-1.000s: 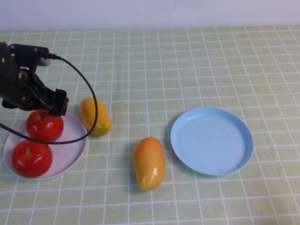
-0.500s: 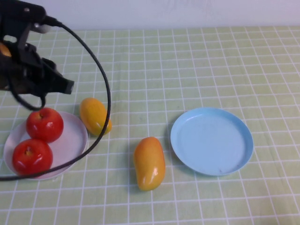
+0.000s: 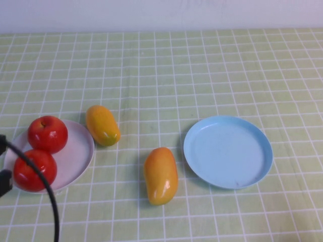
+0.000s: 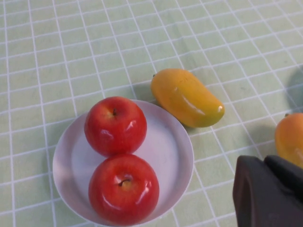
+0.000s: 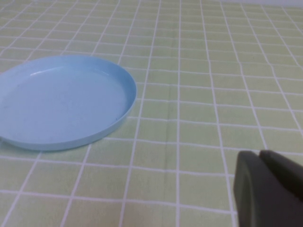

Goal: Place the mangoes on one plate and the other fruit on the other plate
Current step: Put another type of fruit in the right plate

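Two red apples (image 3: pixel 47 134) (image 3: pixel 34 169) sit side by side on the white plate (image 3: pixel 75 151). One mango (image 3: pixel 102 125) lies on the cloth just beside that plate's far right rim. The other mango (image 3: pixel 161 175) lies on the cloth left of the light blue plate (image 3: pixel 228 151), which holds nothing. My left gripper (image 4: pixel 263 160) hangs shut and holding nothing above the cloth, off to the side of the white plate (image 4: pixel 170 142). My right gripper (image 5: pixel 259 153) is shut, holding nothing, beside the blue plate (image 5: pixel 61 101).
A green checked cloth (image 3: pixel 202 75) covers the whole table. The left arm's black cable (image 3: pixel 45 186) loops across the near left corner, over the lower apple and plate edge. Only a sliver of the left arm's body shows in the high view.
My left arm has pulled back from above the white plate toward the near left edge, leaving only its cable and a sliver of its body in the high view. The fruit and plates have not moved.
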